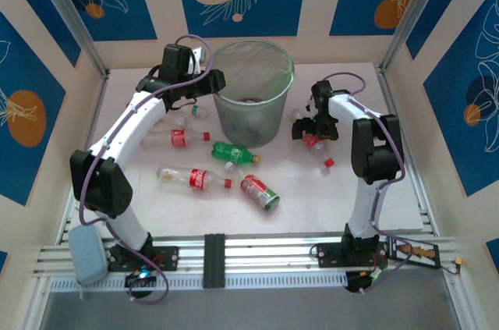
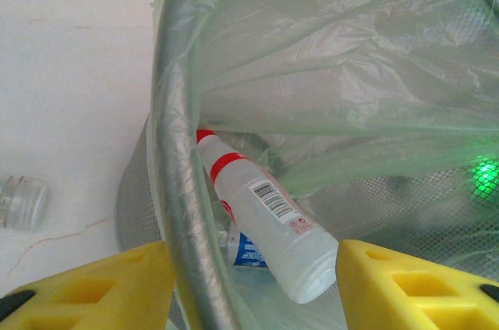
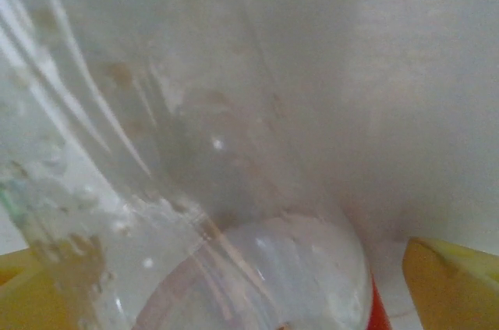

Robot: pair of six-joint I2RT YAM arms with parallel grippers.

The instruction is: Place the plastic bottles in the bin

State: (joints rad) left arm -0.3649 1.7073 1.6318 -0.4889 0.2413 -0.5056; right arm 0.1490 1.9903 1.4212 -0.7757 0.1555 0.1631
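Straddling a clear plastic bottle with a red label point(image 1: 314, 143) on the white desk point(image 1: 312, 205), just right of the round grey-green mesh bin point(image 1: 251, 115), my right claw point(image 1: 312, 129) stood wide, its yellow fingers point(image 3: 452, 275) either side and not yet closed. My left claw point(image 2: 251, 267) hung over the bin's rim, spread and empty, above a clear red-capped bottle point(image 2: 269, 228) lying inside. A green bottle point(image 1: 234, 152) and several clear ones lay on the desk. I judged a pick was in hand: next I needed to close squarely on the round body, lift, and clear the rim.
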